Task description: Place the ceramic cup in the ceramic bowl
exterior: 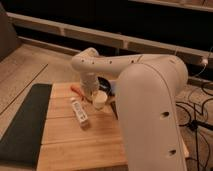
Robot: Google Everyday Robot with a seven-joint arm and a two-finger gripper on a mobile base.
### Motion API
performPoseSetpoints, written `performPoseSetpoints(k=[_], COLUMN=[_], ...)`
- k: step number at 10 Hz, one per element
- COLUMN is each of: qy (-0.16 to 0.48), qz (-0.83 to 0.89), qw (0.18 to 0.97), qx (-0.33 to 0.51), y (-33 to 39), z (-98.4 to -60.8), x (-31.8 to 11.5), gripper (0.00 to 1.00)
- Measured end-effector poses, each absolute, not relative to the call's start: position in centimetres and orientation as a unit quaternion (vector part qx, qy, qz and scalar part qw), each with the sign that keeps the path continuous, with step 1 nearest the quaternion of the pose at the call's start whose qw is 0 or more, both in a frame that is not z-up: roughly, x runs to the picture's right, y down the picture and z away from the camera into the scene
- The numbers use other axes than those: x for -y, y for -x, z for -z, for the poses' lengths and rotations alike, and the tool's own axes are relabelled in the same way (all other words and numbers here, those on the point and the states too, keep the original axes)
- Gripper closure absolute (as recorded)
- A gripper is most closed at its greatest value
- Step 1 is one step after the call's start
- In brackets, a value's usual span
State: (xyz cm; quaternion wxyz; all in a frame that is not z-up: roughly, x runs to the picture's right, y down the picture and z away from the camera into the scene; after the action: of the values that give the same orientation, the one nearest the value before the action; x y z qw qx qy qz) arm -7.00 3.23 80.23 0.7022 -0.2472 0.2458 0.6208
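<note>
My end effector (pixel 95 93) is at the ceramic cup (pixel 100 99), just beside the ceramic bowl (pixel 106 82), presumably for transfer; whether it grips, I cannot tell.

Cream cup (pixel 100 99) upright at gripper (pixel 94 93), beside dark bowl (pixel 106 83)

- Wooden table (pixel 75 145) is carrying the bowl and the box; a mat (pixel 25 120) is lying along its left side.
- Ceramic cup (pixel 100 99) is at the gripper around the table's middle, whether gripped or not I cannot tell, with the ceramic bowl (pixel 106 83) just behind it.
- Gripper (pixel 95 94) is hanging at the cup's left side, and the arm (pixel 150 95) is reaching in from the right.
- Oblong box (pixel 80 112) is lying front-left of the cup.
</note>
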Motion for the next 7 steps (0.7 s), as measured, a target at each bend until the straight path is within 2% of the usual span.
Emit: performPoseSetpoints(k=[3, 7], qy=[0.219, 0.225], qz=[-0.634, -0.650], qw=[0.699, 0.693], qx=[-0.248, -0.215], y=[4.4, 3.9], z=[-81.3, -86.2], x=[1.1, 6.1], gripper=[1.00, 1.00])
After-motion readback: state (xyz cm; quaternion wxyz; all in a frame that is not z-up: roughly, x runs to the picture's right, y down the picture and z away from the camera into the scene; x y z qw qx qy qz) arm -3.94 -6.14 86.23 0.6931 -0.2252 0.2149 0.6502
